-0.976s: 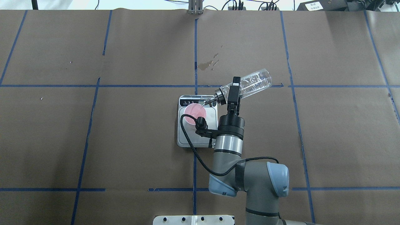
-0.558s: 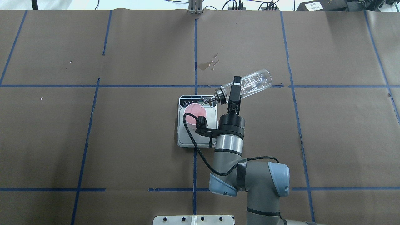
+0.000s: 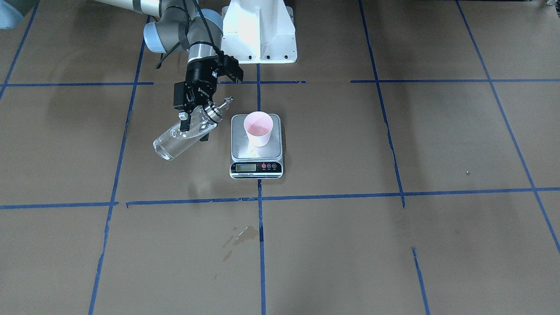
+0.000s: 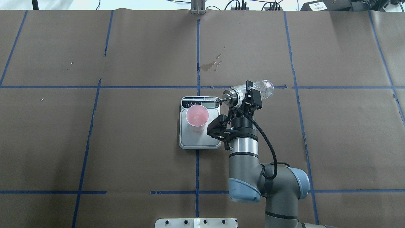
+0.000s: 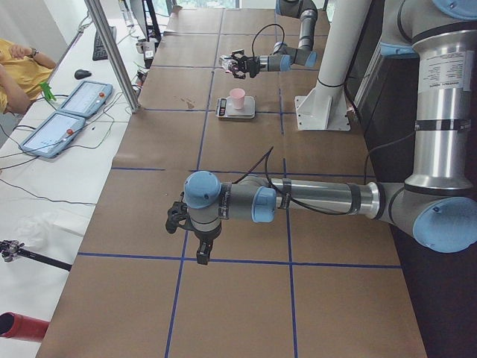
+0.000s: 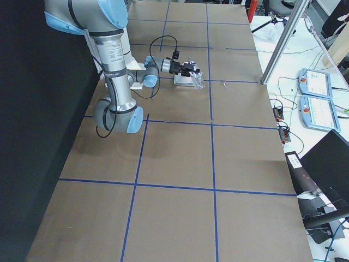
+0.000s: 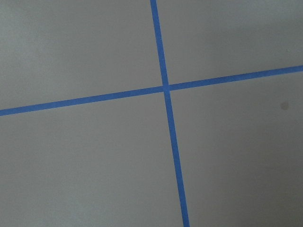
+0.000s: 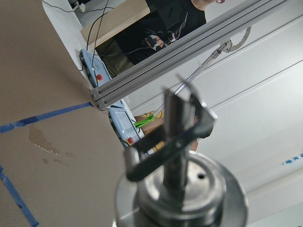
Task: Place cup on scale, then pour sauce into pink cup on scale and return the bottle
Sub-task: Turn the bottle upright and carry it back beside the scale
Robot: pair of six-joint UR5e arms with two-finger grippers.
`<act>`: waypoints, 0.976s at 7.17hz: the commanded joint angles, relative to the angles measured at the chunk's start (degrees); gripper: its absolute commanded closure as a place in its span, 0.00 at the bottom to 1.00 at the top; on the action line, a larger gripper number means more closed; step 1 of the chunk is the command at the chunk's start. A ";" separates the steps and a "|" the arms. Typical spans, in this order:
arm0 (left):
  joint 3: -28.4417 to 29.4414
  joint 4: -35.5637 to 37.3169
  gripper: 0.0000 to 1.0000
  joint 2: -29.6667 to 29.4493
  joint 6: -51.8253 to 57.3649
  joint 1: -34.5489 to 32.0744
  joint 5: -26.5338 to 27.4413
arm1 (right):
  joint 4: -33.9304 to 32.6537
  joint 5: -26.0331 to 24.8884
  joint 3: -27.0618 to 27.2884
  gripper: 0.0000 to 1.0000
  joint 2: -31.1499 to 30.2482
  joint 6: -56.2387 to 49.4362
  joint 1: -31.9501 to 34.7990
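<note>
On my left wrist feed I saw the brown table covering filling the frame, two strips of blue tape crossing just above the middle, one nearly vertical, the other rising rightward, and a small dark spot near the right edge.

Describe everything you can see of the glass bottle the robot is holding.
The bottle is a small clear glass cylinder with a shiny metal collar and a thin pour spout. The right end effector grips its body near the collar, holding it above the table, strongly tilted, spout toward the scale. It touches neither the scale nor the pink cup. Any liquid inside is too clear to judge.
</note>
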 commanded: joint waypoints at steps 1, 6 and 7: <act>0.01 -0.06 0.00 0.01 0.03 0.00 -0.01 | 7.38 6.29 0.84 1.00 -1.89 11.10 0.18; -0.07 -0.06 0.00 -0.08 0.03 0.00 -0.01 | 8.38 23.15 10.05 1.00 -9.43 36.67 3.24; -0.07 -0.15 0.00 -0.08 0.03 0.00 -0.01 | 8.38 25.47 12.25 1.00 -13.29 39.18 4.56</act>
